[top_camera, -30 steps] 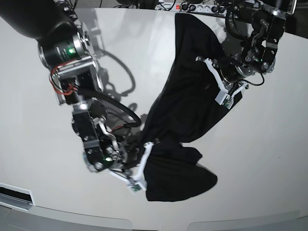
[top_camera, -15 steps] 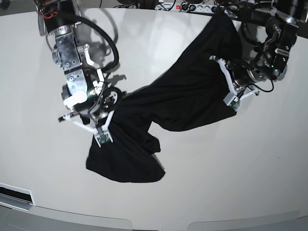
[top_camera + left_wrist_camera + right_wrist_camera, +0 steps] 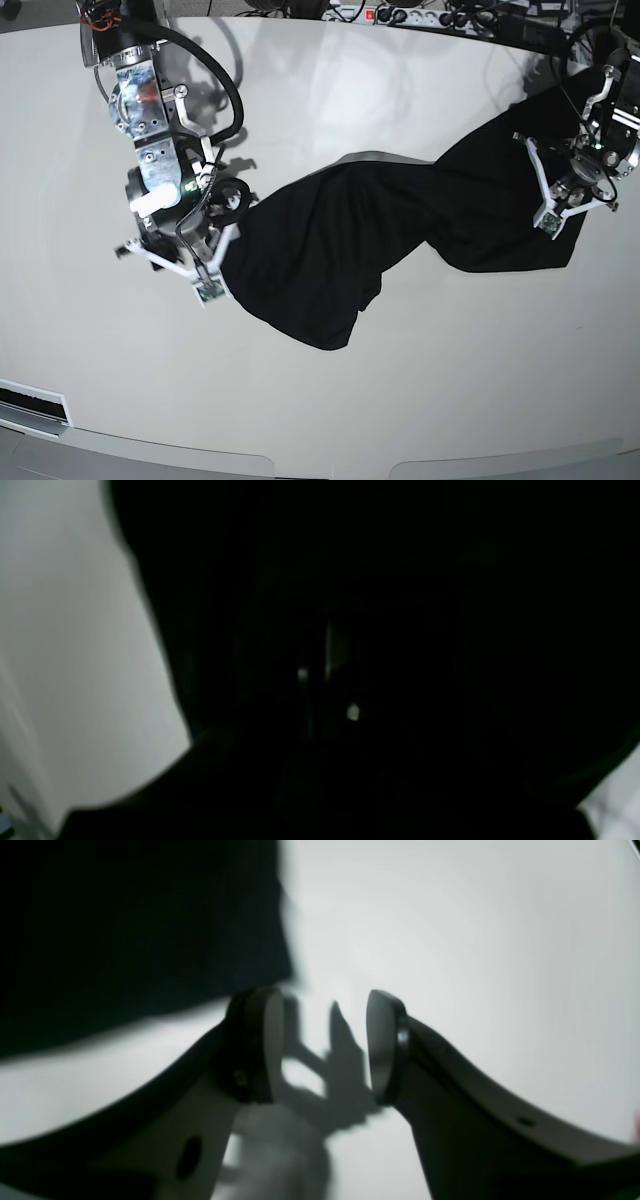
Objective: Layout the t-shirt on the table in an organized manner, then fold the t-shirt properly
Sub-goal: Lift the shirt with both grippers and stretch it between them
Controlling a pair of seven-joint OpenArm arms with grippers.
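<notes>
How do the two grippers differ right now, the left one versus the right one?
The right gripper is open, its black fingers apart over the glossy white table with nothing between them; the left gripper is shut on the black soft-fabric t-shirt. The right sits beside the cloth's edge; the left's camera is smothered by fabric. Both hang low at opposite ends of the shirt.

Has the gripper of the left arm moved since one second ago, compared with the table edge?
Yes. In the base view the left gripper, shut on the t-shirt, has moved toward the right side of the table, stretching the cloth out.
</notes>
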